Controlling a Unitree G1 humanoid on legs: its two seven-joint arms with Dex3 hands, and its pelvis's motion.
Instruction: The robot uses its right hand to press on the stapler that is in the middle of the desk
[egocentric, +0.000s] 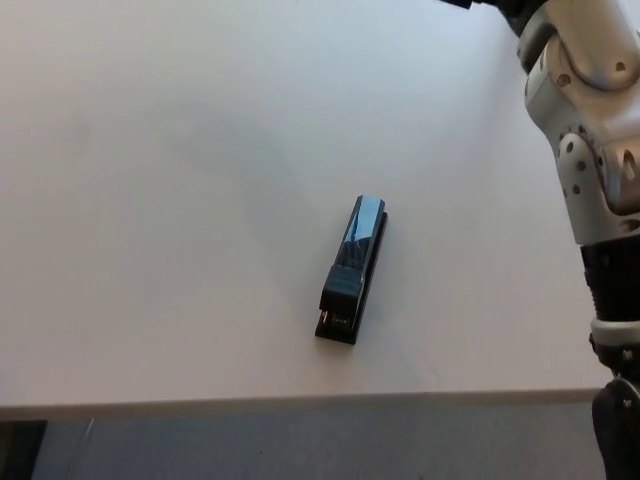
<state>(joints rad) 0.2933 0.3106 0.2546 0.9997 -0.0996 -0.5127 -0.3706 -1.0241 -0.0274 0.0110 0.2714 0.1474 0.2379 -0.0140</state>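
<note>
Right hand mostly out of view at top edge; its state cannot be determined. Stapler (352, 270) lies untouched mid-table (150, 200), angled. Risk: an off-centre press could skid or pivot it.

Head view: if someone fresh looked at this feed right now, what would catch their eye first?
The black stapler lying alone near the middle of the pale desk, angled with its far end tilted toward picture right, stands out first. Next comes the robot's silver-and-black right arm running up the right edge; its hand is out of frame at the top, well clear of the stapler.
</note>
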